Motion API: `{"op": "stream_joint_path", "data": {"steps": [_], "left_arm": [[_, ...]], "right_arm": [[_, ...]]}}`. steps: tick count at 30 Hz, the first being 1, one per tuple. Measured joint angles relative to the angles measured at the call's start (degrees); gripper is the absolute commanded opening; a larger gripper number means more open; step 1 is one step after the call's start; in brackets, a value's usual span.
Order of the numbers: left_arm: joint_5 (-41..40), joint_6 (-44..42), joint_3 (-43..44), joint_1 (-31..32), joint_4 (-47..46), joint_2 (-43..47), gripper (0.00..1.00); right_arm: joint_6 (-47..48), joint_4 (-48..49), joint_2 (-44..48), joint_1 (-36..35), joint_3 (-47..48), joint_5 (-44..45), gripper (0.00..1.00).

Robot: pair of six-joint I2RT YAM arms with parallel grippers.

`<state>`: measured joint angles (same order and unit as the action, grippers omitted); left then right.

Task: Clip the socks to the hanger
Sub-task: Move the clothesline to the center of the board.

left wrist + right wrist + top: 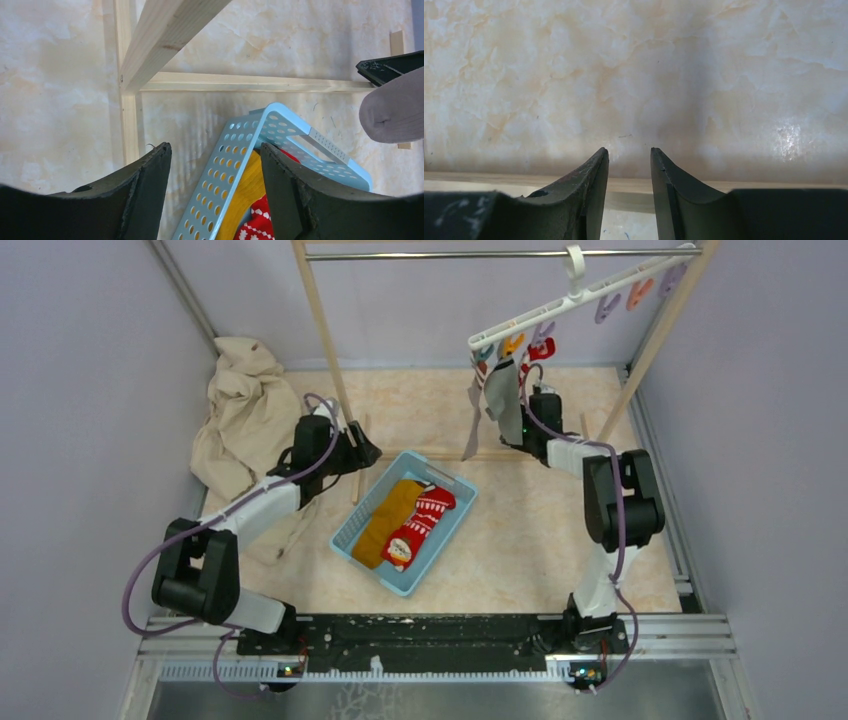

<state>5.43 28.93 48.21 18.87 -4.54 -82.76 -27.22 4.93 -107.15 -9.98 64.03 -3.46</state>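
Yellow sock (385, 518) and red sock (425, 520) lie unclipped in the basket (345, 530). My left claw (215, 155) hangs released by its far edge; right claw (629, 152) empty, slightly parted. Next, likely: grasp one.

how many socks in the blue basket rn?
2: mustard-yellow sock on the left of the basket, red patterned sock beside it on the right. More could hide underneath.
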Motion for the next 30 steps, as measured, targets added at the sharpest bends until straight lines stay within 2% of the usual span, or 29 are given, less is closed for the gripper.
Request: {"op": "stream_joint_path", "data": {"steps": [5, 13, 18, 22, 30], "left_arm": [[1.31, -0.83, 1.18, 0.31, -0.31, 0.28, 0.72], [5.14, -2.01, 10.23, 1.40, 1.86, 2.36, 0.73], [8.79, -2.80, 13.22, 1.75, 1.92, 3.98, 0.73], [13.99, -3.02, 13.22, 2.38, 1.84, 4.46, 0.74], [22.69, -4.09, 13.99, 7.15, 0.44, 4.35, 0.75]], "right_arm": [[-0.48, -0.74, 1.90, 0.50, -0.50, -1.88, 0.38], [-4.11, -2.12, 1.95, 4.46, 3.61, -7.69, 0.37], [-6.32, 0.11, 4.07, 6.88, 0.26, -11.28, 0.38], [-4.48, 0.48, 10.32, 6.67, -5.55, -11.56, 0.38], [1.92, -0.52, 28.74, 1.46, -13.94, -5.57, 0.39]]}}
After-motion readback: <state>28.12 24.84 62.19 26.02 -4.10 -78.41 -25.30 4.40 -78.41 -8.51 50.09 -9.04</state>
